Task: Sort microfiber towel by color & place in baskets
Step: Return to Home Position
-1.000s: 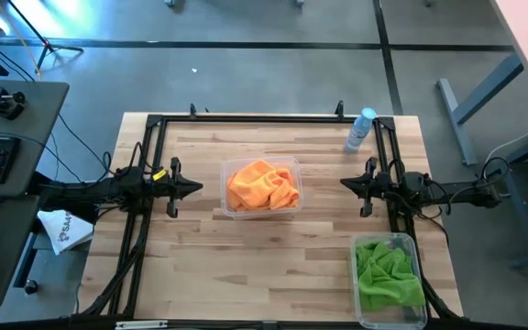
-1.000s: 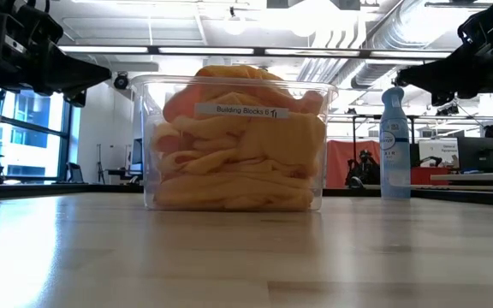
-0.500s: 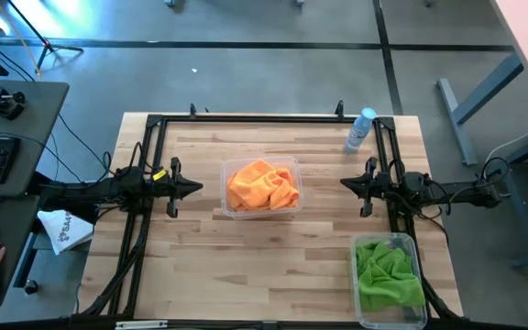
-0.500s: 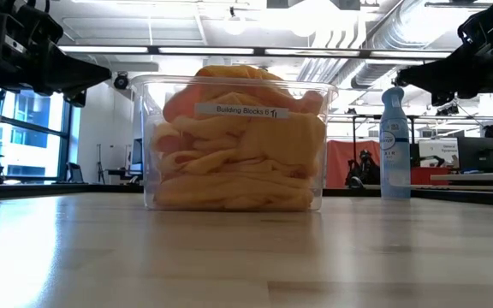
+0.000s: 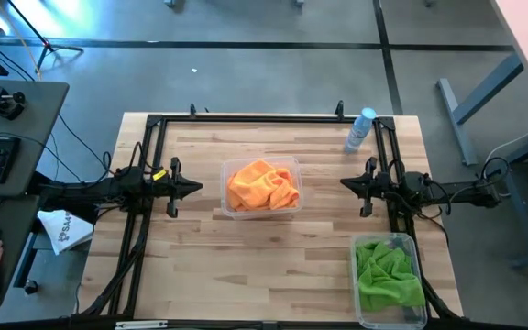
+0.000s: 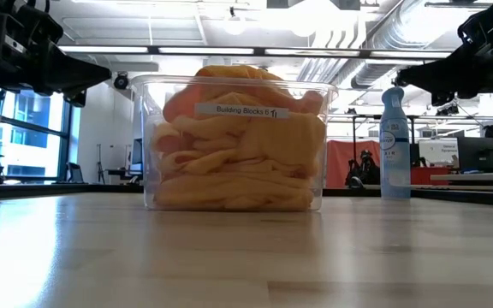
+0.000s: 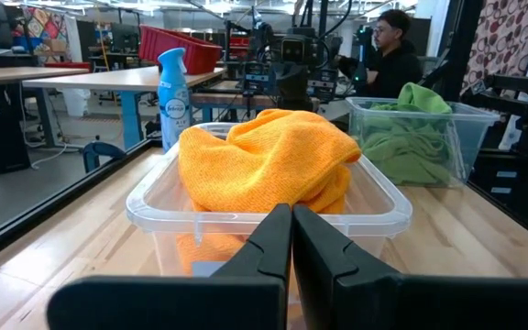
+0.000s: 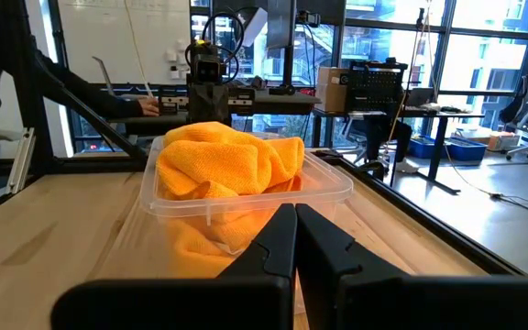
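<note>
A heap of orange microfiber towels (image 5: 262,184) fills a clear basket (image 5: 293,207) at the table's middle; it also shows in the low view (image 6: 238,162). Green microfiber towels (image 5: 388,272) lie in a second clear basket (image 5: 363,310) at the near right corner, with the green heap also in the left wrist view (image 7: 411,128). My left gripper (image 5: 198,187) is shut and level, left of the orange basket, holding nothing. My right gripper (image 5: 345,182) is shut and level to that basket's right, also holding nothing.
A light-blue spray bottle with a blue cap (image 5: 360,129) stands at the far right of the table. A black frame (image 5: 246,117) runs along the table's far edge and sides. A person sits beyond the table in the left wrist view (image 7: 394,55).
</note>
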You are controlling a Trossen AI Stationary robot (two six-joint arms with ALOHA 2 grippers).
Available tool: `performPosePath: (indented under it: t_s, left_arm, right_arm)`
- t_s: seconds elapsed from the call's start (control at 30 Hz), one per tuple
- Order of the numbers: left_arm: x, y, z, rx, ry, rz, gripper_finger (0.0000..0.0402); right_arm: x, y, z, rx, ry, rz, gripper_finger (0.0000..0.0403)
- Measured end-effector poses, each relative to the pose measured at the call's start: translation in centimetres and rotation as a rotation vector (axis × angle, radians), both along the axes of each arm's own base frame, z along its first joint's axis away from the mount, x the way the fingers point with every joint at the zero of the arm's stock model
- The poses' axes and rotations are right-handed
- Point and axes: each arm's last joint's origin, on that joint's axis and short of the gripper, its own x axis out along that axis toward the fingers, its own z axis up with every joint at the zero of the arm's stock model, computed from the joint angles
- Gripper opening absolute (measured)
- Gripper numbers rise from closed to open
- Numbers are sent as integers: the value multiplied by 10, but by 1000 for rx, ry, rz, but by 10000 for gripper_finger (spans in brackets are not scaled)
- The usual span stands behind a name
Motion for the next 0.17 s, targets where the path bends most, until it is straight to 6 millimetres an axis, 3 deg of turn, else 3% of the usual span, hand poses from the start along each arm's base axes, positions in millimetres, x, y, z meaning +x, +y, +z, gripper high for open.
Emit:
performPosePath:
  t_s: [0.17]
  left_arm:
    - [0,0,0,0,0,0,0]
  right_arm:
    - [0,0,0,0,0,0,0]
